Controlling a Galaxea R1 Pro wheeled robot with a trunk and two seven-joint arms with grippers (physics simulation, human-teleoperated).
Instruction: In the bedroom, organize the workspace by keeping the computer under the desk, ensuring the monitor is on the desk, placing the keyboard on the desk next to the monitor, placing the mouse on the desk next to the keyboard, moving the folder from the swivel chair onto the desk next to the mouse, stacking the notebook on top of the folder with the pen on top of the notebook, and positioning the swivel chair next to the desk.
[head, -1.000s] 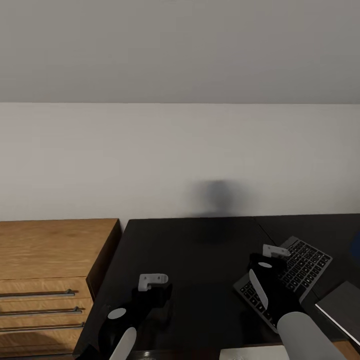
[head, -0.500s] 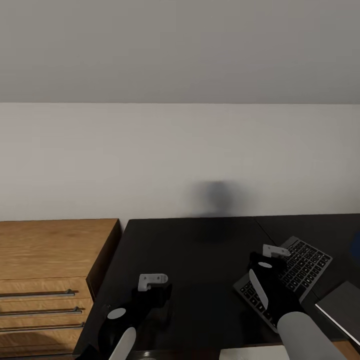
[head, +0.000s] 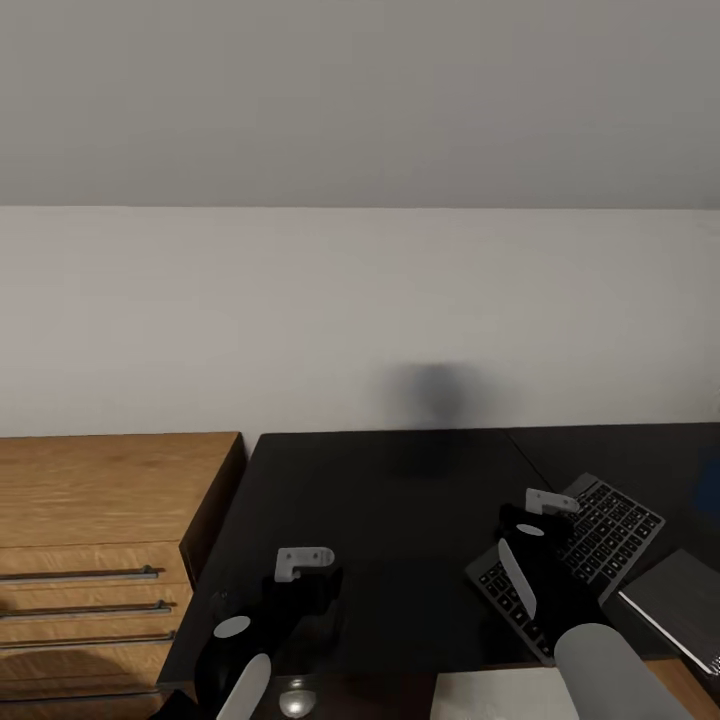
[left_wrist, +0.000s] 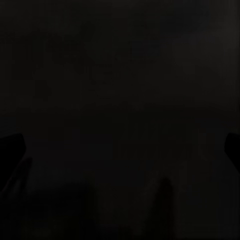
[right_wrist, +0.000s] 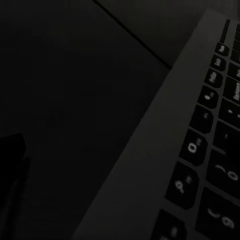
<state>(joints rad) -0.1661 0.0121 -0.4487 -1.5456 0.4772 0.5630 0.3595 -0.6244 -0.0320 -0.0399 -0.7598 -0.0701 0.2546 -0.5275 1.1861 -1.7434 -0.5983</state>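
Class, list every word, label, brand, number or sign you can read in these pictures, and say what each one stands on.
None can be read for certain.
Keyboard: the keys carry pale legends, seen close in the right wrist view, but they are dim, tilted and blurred.
Keyboard in the head view: legends too small to read.
Wooden drawer chest, desk and wall: no text or marks.
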